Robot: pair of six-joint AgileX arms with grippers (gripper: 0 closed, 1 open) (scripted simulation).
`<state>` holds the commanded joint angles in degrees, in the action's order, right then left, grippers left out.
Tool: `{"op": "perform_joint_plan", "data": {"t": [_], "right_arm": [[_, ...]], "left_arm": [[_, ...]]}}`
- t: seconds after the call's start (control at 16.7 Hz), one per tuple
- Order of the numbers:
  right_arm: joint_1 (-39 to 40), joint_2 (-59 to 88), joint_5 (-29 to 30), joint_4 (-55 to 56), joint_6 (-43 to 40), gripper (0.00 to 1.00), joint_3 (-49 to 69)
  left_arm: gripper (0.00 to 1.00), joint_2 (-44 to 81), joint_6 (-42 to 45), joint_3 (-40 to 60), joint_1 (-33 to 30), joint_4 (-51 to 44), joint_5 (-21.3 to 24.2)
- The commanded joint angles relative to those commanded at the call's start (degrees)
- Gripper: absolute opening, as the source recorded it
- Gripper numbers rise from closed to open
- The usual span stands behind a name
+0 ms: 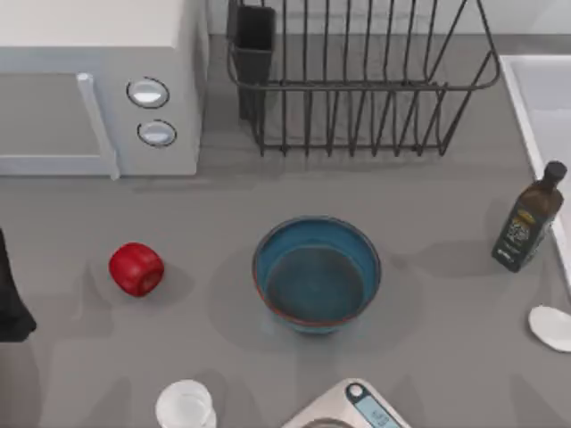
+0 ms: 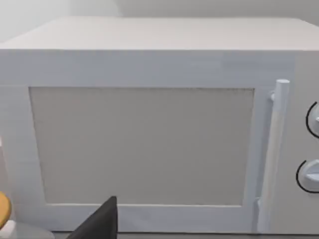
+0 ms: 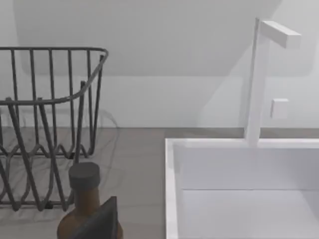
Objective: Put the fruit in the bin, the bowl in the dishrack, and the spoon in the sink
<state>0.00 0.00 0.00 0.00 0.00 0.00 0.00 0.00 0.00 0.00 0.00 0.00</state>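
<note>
fruit point(image 1: 136, 268) left of bowl point(image 1: 317, 275)

Left arm point(image 1: 11, 299) dark at table's left edge, low, parked

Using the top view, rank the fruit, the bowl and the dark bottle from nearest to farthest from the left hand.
From the left hand, at the top view's left edge:
1. The fruit, on the left side, nearest.
2. The bowl, in the middle.
3. The dark bottle, far over on the right side.
</note>
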Motion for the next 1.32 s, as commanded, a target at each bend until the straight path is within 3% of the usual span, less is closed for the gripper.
{"op": "perform_joint_plan", "data": {"t": [0.24,0.48,1.32], "right_arm": [[0.0,0.0,0.0,0.0,0.0,1.0,0.0],[0.0,0.0,0.0,0.0,0.0,1.0,0.0],[0.0,0.0,0.0,0.0,0.0,1.0,0.0]], "left_arm": [[1.0,1.77,0.55,1.64,-0.49,-1.38,-0.01],[1.0,12.63,3.17,11.11,-2.98,-8.91,-0.25],[1.0,90.6,15.64,66.26,-17.0,-50.08,-0.65]]}}
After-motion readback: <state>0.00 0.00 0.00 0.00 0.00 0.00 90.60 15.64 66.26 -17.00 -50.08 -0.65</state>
